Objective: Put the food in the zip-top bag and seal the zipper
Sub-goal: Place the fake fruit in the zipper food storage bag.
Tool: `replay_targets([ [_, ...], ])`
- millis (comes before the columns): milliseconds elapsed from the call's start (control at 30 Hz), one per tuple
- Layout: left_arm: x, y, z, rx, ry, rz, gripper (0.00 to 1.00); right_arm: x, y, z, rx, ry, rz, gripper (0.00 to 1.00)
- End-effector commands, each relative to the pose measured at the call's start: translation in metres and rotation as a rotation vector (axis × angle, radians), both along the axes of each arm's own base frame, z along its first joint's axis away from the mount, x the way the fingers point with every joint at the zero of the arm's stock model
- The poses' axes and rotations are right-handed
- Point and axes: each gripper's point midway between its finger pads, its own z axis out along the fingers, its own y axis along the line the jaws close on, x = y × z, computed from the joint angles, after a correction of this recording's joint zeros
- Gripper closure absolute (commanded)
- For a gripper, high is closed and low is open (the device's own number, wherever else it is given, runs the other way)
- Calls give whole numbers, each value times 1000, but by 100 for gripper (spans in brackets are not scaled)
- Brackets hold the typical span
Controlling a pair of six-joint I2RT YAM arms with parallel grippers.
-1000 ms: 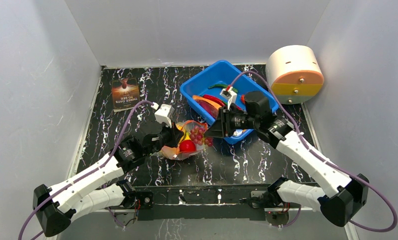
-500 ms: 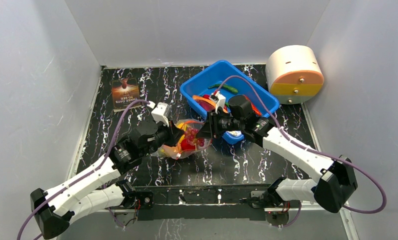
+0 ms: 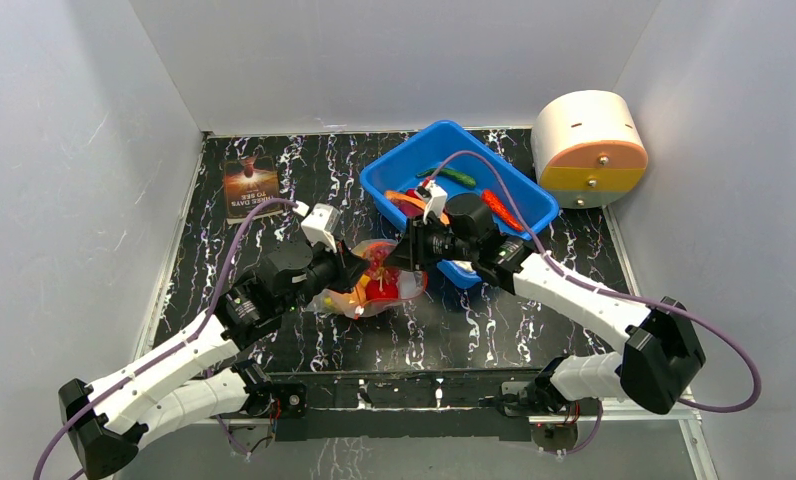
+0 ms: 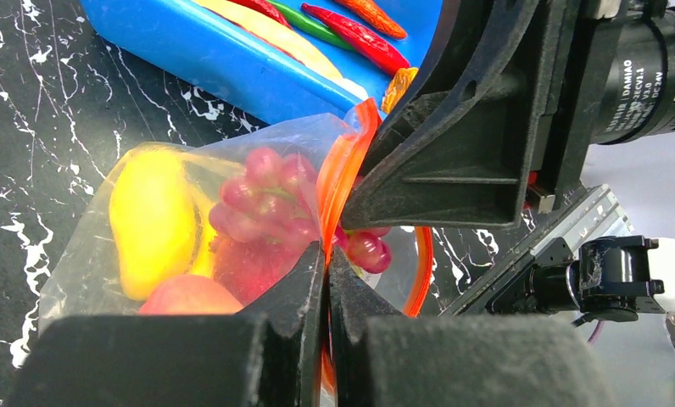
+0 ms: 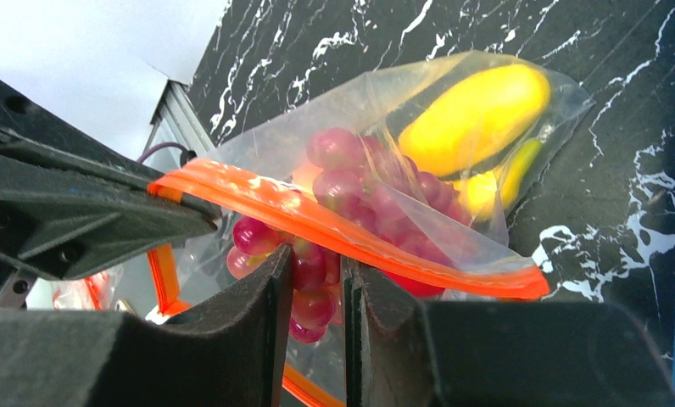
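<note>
Zip-top bag (image 3: 372,296) lies on the black marbled table (image 3: 454,332), between the two grippers and just in front of the blue tub (image 3: 409,155). We note that its mouth is turned toward the right arm and stands open, with the orange zipper (image 4: 344,174) lifted along the upper lip.

Left gripper (image 4: 327,254): jaws fully closed, pinching the zipper strip at that upper lip.

Right gripper (image 5: 311,270): jaws only narrowly parted, clamped on a bunch of purple grapes (image 5: 351,182). The bunch sits across the mouth. Most of it is behind the clear film, and a few berries at the fingertips hang on the outer side of the strip.

Inside the bag we see a yellow fruit (image 5: 478,114) and a reddish fruit (image 4: 190,298) behind the grapes. Red and green chilies (image 4: 355,38) lie in the tub. The grapes do not touch the table.
</note>
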Motion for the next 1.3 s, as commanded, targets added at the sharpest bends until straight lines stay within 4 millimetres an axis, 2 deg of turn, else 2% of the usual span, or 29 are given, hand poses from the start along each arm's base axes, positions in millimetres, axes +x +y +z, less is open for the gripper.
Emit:
replay_targets([
  [0, -1, -7, 34, -90, -50, -20, 100, 15, 16, 18, 73, -59, -61, 78],
  [167, -2, -7, 36, -99, -50, -19, 100, 13, 27, 13, 59, -62, -92, 75],
  [333, -1, -2, 35, -90, -52, -3, 100, 9, 33, -5, 4, -63, -116, 74],
  [400, 0, -1, 34, -88, -53, 5, 100, 8, 34, -13, -20, -56, -123, 68],
  [500, 0, 0, 32, -85, -53, 9, 100, 10, 32, -17, -57, -73, -130, 54],
  [633, 0, 2, 28, -74, -51, 16, 100, 14, 28, 0, -66, -134, -136, 43],
  [733, 1, 6, 24, -53, -50, 26, 100, 14, 25, 22, -67, -179, -124, 35],
  [867, 2, 11, 18, -30, -57, 42, 100, 9, 19, 49, -64, -225, -98, 29],
  [1067, 5, 18, 0, 50, -62, 53, 100, 11, 9, 63, -148, -277, -80, 27],
  [1167, 6, 23, -6, 92, -68, 58, 100, 20, -1, 63, -229, -307, -104, 27],
  [1267, 6, 24, -8, 118, -80, 42, 100, 39, -17, 66, -308, -344, -164, 30],
])
